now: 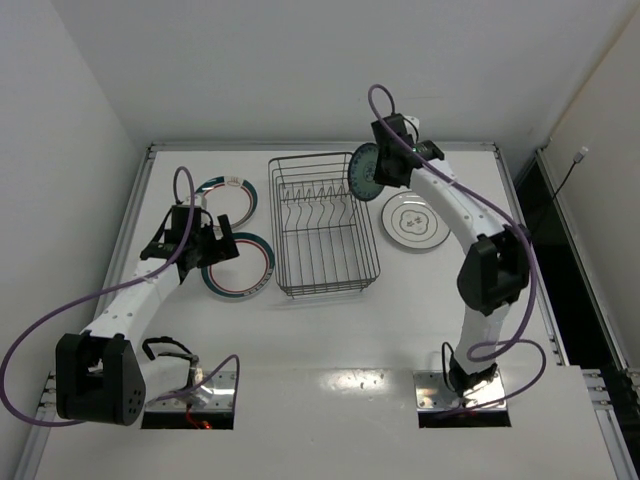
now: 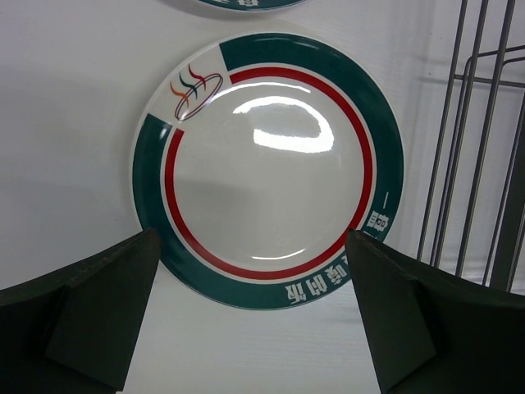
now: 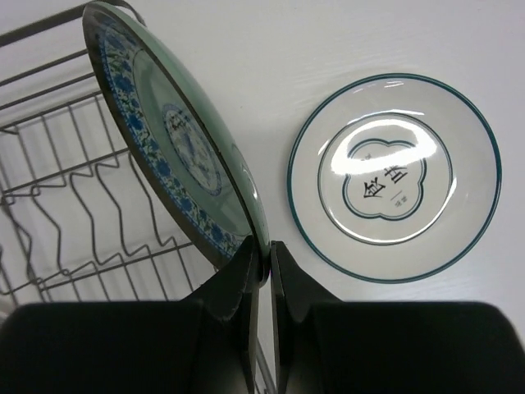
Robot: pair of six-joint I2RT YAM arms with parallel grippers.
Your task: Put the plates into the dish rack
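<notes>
My right gripper (image 1: 385, 165) (image 3: 264, 267) is shut on the rim of the small teal patterned plate (image 3: 168, 139) (image 1: 365, 173), holding it on edge above the right side of the dish rack (image 1: 322, 225) (image 3: 74, 213). The white plate with the centre pattern (image 1: 414, 220) (image 3: 394, 176) lies flat right of the rack. My left gripper (image 1: 212, 248) (image 2: 254, 283) is open over the near teal-and-red banded plate (image 1: 240, 266) (image 2: 267, 168), fingers either side of its near rim, above it. The second banded plate (image 1: 226, 197) (image 2: 246, 3) lies behind it.
The rack is empty, its row of upright tines (image 1: 312, 213) running across the middle. The table's raised back edge (image 1: 320, 146) and left edge (image 1: 128, 215) bound the work area. Purple cables loop from both arms.
</notes>
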